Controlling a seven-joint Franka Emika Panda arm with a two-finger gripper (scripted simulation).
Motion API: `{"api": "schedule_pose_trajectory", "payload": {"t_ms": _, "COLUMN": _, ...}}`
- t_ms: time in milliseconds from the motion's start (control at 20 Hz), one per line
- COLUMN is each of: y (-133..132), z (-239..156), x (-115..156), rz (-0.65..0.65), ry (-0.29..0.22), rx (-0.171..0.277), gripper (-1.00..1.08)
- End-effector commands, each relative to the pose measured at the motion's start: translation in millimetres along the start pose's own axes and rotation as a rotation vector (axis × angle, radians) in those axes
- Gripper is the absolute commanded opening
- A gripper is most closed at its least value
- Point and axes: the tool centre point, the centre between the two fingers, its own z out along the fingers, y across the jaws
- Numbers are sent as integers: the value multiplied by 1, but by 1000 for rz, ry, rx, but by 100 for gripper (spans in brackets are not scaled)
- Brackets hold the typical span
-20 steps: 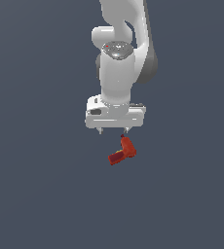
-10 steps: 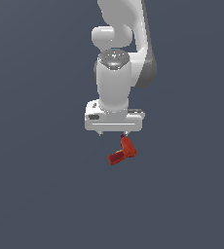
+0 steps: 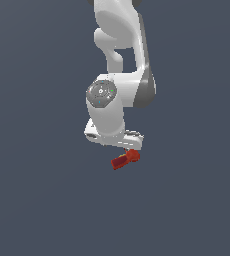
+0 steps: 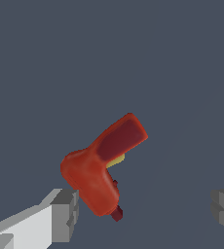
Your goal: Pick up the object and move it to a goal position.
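Still the reach-in step, I think: gripper (image 4: 145,209) is wide open w/ nothing held, just above the object (image 4: 100,168) lying on the floor, so next go down, center it & squeeze.

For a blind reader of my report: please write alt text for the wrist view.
A small red-orange L-shaped toy drill lies on a plain dark grey surface, between the open gripper's two grey fingertips, nearer to one of them.
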Motion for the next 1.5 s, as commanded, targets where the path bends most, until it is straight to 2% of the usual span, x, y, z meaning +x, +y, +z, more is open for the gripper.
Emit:
{"api": "schedule_pose_trajectory", "payload": {"t_ms": 0, "y": 0, "z": 16, "x": 5, "rz": 82, "ry": -58, "rx": 36, "gripper": 108}}
{"api": "schedule_pose_trajectory", "payload": {"t_ms": 450, "y": -6, "z": 68, "x": 15, "rz": 352, "ry": -280, "rx": 169, "gripper": 108}}
{"api": "schedule_pose_trajectory", "payload": {"t_ms": 750, "y": -10, "z": 89, "x": 17, "rz": 464, "ry": -390, "rx": 230, "gripper": 108}}
{"api": "schedule_pose_trajectory", "payload": {"t_ms": 1100, "y": -12, "z": 101, "x": 18, "rz": 525, "ry": -457, "rx": 266, "gripper": 108}}
{"api": "schedule_pose_trajectory", "payload": {"t_ms": 1450, "y": -13, "z": 104, "x": 17, "rz": 528, "ry": -460, "rx": 267, "gripper": 108}}
